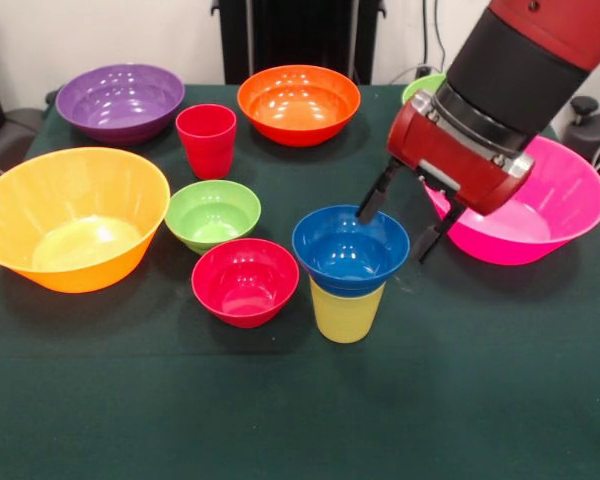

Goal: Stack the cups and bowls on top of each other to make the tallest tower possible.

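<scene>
A yellow cup (pixel 346 313) stands upright near the table's front middle with the small blue bowl (pixel 349 249) resting on its rim. My gripper (pixel 400 231) hangs open and empty just right of and behind the blue bowl, one finger (pixel 374 200) over its far rim. The red cup (pixel 206 140) stands upright at the back, left of middle. The small red bowl (pixel 245 281) sits left of the yellow cup. The small green bowl (pixel 212 214) sits behind the red bowl.
A large orange-yellow bowl (pixel 70 217) sits at the left, a purple bowl (pixel 121 101) at the back left, an orange bowl (pixel 298 103) at the back middle, a large pink bowl (pixel 540 215) at the right under my arm. A green bowl's rim (pixel 422 87) shows behind the arm.
</scene>
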